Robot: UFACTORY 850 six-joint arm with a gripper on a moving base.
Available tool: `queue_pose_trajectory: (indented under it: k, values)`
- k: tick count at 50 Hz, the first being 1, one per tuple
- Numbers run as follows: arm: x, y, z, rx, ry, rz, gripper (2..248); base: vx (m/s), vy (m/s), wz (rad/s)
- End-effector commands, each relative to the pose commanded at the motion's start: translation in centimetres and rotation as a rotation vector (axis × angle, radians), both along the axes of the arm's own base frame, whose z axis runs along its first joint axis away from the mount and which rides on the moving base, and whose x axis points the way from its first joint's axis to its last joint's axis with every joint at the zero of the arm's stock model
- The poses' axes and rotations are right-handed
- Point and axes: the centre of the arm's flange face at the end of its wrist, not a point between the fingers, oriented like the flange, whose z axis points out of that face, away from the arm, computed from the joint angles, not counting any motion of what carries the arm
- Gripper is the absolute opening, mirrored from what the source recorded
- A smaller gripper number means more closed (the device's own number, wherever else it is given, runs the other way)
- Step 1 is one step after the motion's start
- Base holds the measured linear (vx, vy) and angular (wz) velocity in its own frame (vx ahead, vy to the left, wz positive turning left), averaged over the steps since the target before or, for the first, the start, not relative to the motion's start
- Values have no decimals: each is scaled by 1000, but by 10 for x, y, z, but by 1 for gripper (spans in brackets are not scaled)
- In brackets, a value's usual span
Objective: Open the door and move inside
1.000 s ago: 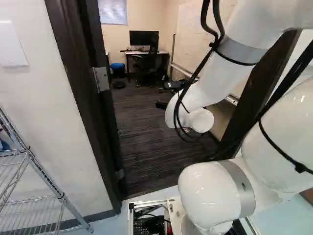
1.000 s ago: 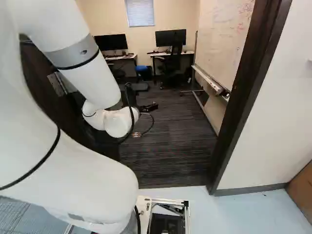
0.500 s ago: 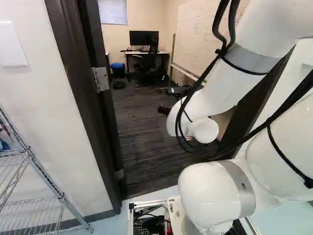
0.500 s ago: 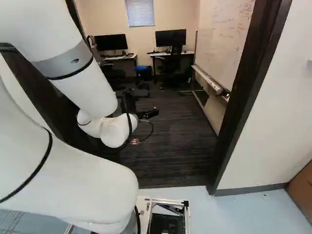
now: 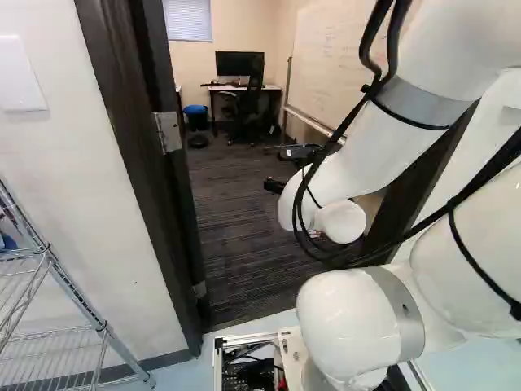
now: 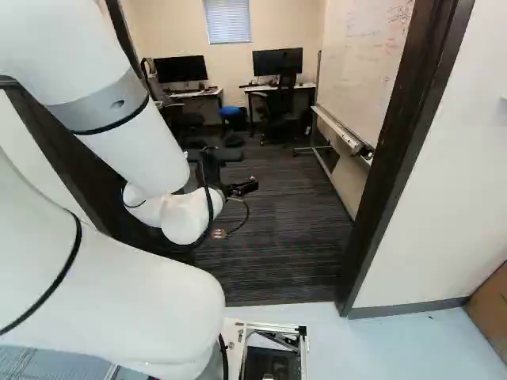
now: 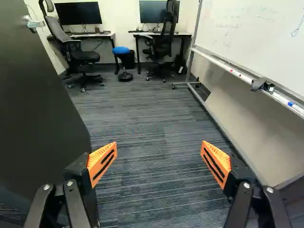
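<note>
Hand [image 6: 242, 188] wide open, with orange pads [image 7: 103, 162] well apart. Striped carpet [image 7: 156, 137] beneath and ahead of the hand. Dark door [image 7: 38, 104] standing open just left of the hand, with its handle [image 7: 32, 23] farther ahead. Whiteboard [image 7: 259, 28] to the right of the hand, above a tray [image 7: 242, 76] with markers. Well ahead of the hand, a blue-seated stool [image 7: 121, 50] between two dark chairs [image 7: 78, 56], and two monitors [image 7: 78, 13] on white-topped tables [image 7: 171, 34].
</note>
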Motion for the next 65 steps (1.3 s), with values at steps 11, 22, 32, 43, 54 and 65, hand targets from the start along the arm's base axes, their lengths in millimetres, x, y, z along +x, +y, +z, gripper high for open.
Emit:
queue_pose_trajectory:
  k: [11,22,32,43,54,65]
  values:
    - [0,0,0,0,0,0,247,44,-15,5]
    - [0,0,0,0,0,0,247,79,-37,3]
    - [0,0,0,0,0,0,247,124,-61,0]
    - [0,0,0,0,0,0,247,144,-57,-4]
    - [0,0,0,0,0,0,247,158,-45,-4]
    - [0,0,0,0,0,0,247,177,-35,-9]
